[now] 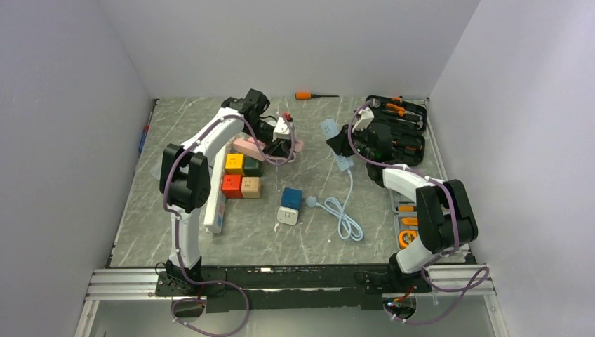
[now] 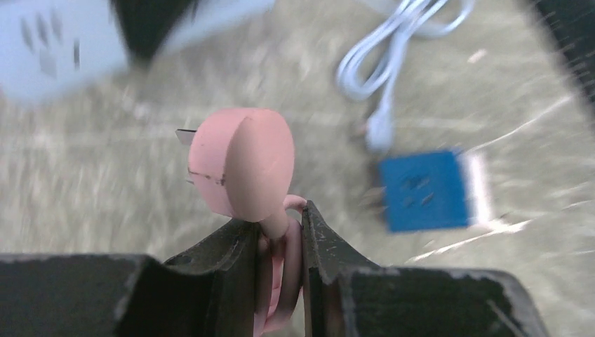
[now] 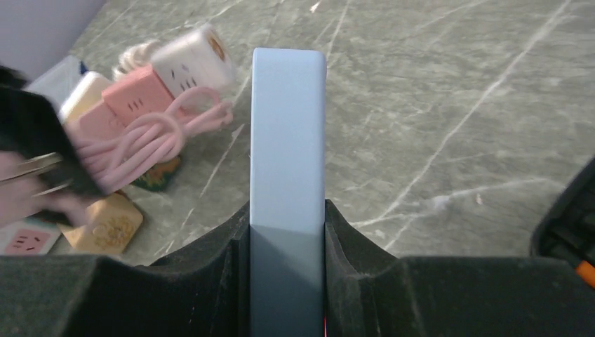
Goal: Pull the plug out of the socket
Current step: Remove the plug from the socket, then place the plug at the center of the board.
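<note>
1 pink plug (image 2: pixel 242 163) is held above the table (image 2: pixel 105 182) with its prongs bare. The left gripper (image 2: pixel 279 223) pinches its neck, jaws narrow. The pale blue strip (image 3: pixel 288 133) is apart from it, clamped edgewise in the right gripper (image 3: pixel 288 221). On the table lie 1 blue cube socket (image 2: pixel 424 189) and a white cable (image 2: pixel 393 56).

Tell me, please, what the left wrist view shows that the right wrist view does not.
Left wrist only: a blue cube and a white cable. Right wrist only: a coiled pink cable and a white cube. Both: the pink plug in the left claw, blurred in the right view; the strip in the right claw; the table.
</note>
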